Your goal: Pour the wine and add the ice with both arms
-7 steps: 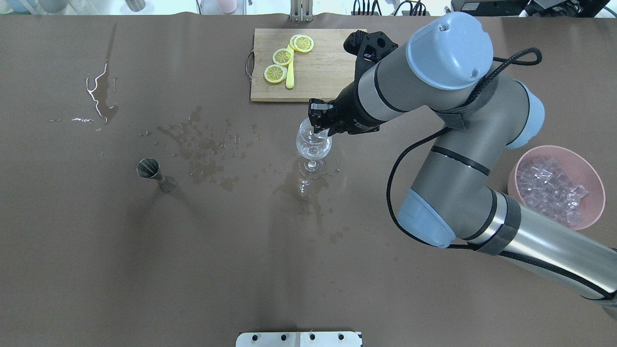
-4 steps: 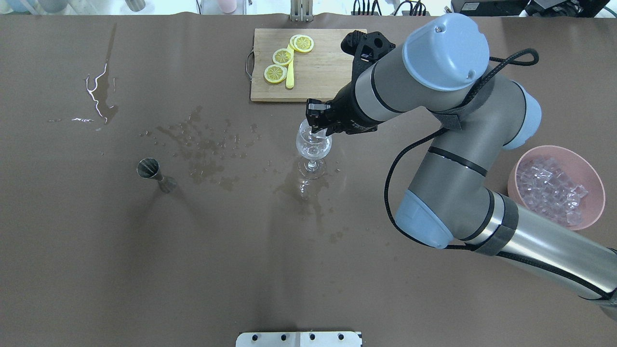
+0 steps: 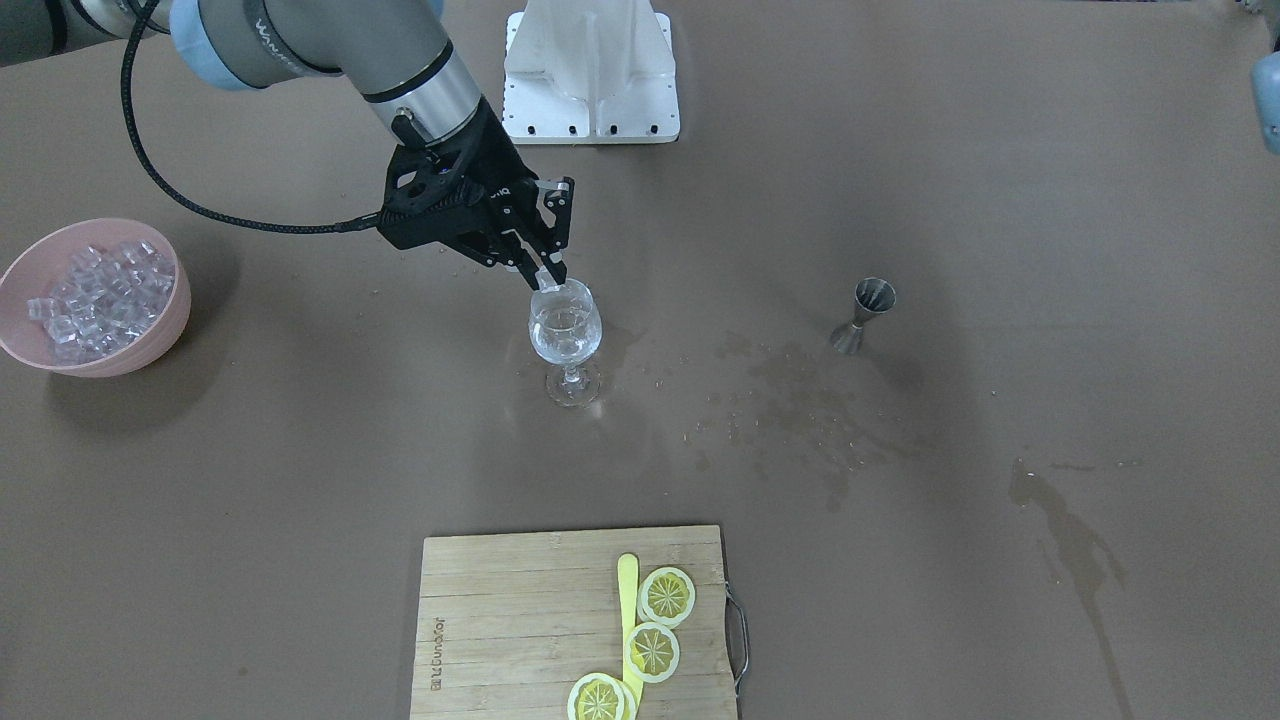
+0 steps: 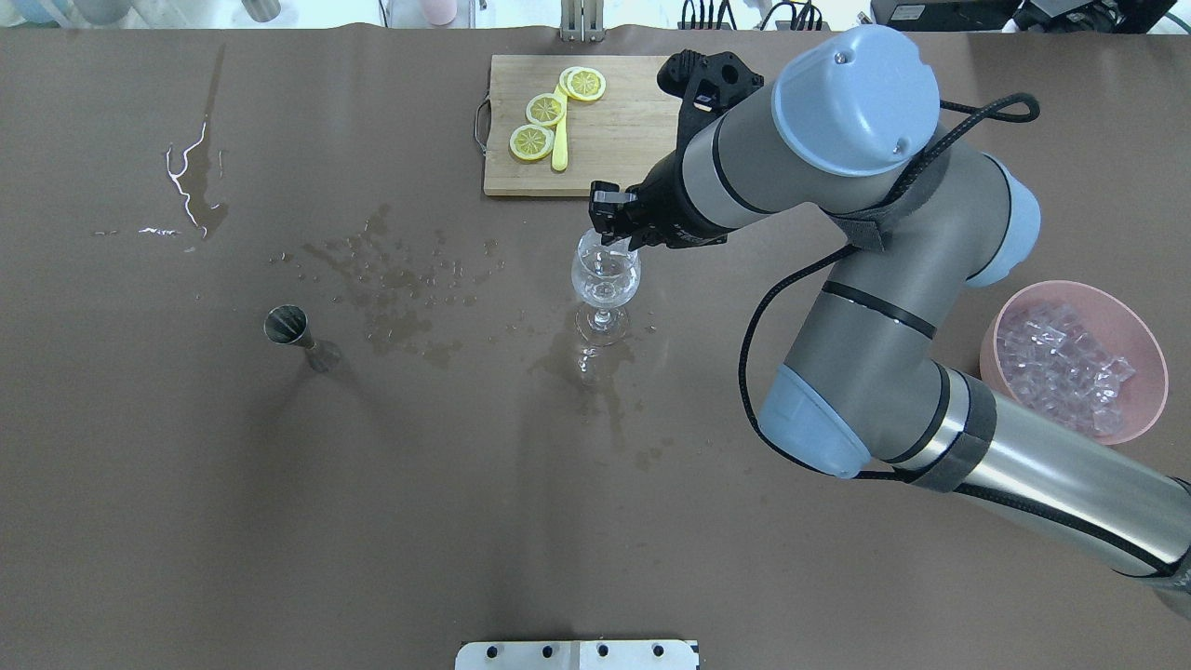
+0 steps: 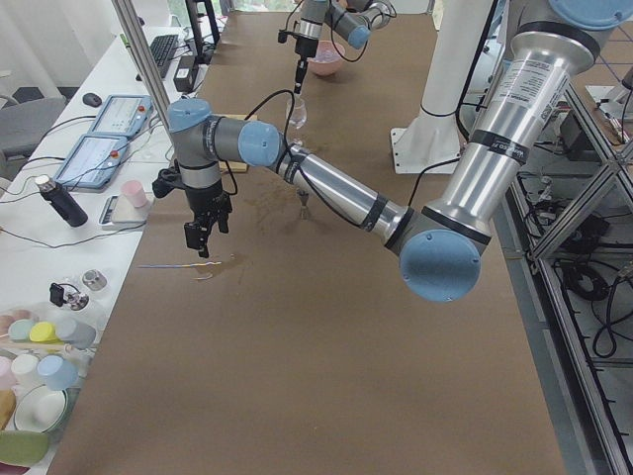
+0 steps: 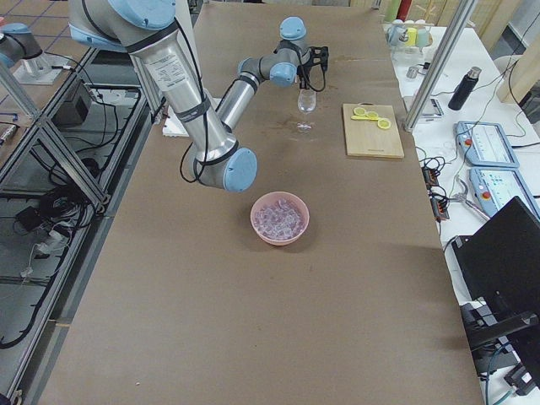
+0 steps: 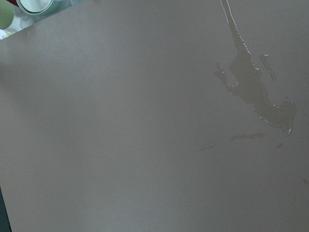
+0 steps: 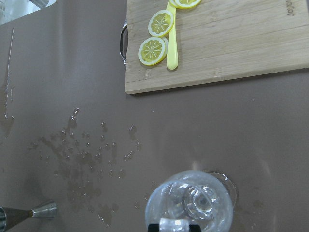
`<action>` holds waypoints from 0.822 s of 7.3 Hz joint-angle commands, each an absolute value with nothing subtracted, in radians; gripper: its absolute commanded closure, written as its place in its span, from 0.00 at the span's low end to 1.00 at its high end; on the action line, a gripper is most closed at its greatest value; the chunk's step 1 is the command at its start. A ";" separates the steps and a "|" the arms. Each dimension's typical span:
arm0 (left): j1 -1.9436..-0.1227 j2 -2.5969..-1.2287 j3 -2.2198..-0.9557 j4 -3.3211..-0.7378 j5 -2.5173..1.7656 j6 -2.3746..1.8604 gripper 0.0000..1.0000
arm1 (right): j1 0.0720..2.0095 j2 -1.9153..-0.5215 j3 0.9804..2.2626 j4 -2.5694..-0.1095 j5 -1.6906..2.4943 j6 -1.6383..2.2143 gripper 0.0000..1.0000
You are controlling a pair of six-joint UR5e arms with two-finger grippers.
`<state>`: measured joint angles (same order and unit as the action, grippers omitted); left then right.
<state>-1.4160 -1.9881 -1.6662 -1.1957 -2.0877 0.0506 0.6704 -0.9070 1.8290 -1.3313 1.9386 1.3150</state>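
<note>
My right gripper [image 3: 545, 277] hangs just above the rim of a clear stemmed wine glass [image 3: 566, 335] in the middle of the table. It is shut on one clear ice cube [image 8: 175, 225], seen between the fingertips in the right wrist view over the glass [image 8: 189, 208]. The glass [image 4: 606, 277] seems to hold a little clear liquid. The rest of the ice [image 4: 1061, 363] fills a pink bowl [image 4: 1146, 346] at the right. My left gripper [image 5: 203, 237] shows only in the exterior left view, over a wet patch far to the left; it is open.
A steel jigger [image 4: 298, 335] stands left of the glass. A wooden cutting board [image 4: 623, 140] with lemon slices [image 4: 546, 109] and a yellow tool lies beyond the glass. Wet stains [image 4: 400, 279] spread between jigger and glass. The white pedestal base [image 3: 590, 70] is near the robot.
My right gripper has barely moved in the overhead view, still at the far edge of the glass's rim. The glass, jigger and bowl have not moved.
</note>
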 commanded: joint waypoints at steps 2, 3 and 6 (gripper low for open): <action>-1.417 -1.988 -1.663 -1.198 -2.088 0.051 0.02 | 0.670 -0.904 1.805 -1.290 1.933 1.319 0.03; -1.416 -1.988 -1.661 -1.198 -2.088 0.051 0.02 | 0.670 -0.904 1.805 -1.290 1.934 1.319 0.00; -1.436 -1.990 -1.670 -1.193 -2.088 0.061 0.02 | 0.807 -0.972 1.835 -1.307 2.151 1.298 0.00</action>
<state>-1.4219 -1.9890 -1.6641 -1.1971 -2.0877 0.0537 0.7219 -0.9240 1.8220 -1.3011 2.0113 1.3099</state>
